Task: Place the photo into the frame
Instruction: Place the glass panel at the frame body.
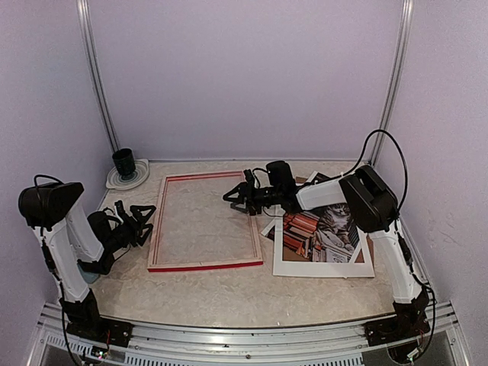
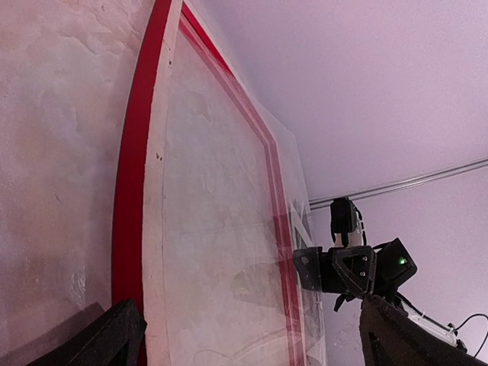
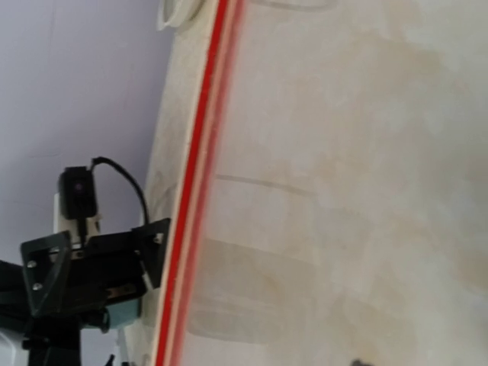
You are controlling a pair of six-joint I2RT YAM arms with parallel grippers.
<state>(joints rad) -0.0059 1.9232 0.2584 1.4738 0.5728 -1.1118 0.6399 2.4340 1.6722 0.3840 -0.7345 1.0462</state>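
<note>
A: What sits nearest, by the left edge of the tabletop [image 1: 229, 301]?
B: The left gripper [image 1: 145, 223], jaws spread wide, empty; just beside it the frame [image 1: 206, 266] lies flat, mid-tabletop.
A: And the photo [image 1: 324, 227]?
B: Right side, showing through the white mat board [image 1: 320, 269], outside the frame; farther back, the right gripper [image 1: 235, 200] hangs by the frame's far right corner, jaws parted, clasping nothing.

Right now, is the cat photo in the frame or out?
Out. The photo lies right of the frame, by the white mat.

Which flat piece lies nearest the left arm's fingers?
The red frame: its left rail is beside the left fingers. The white mat board and cat photo lie beyond it, at right.
</note>
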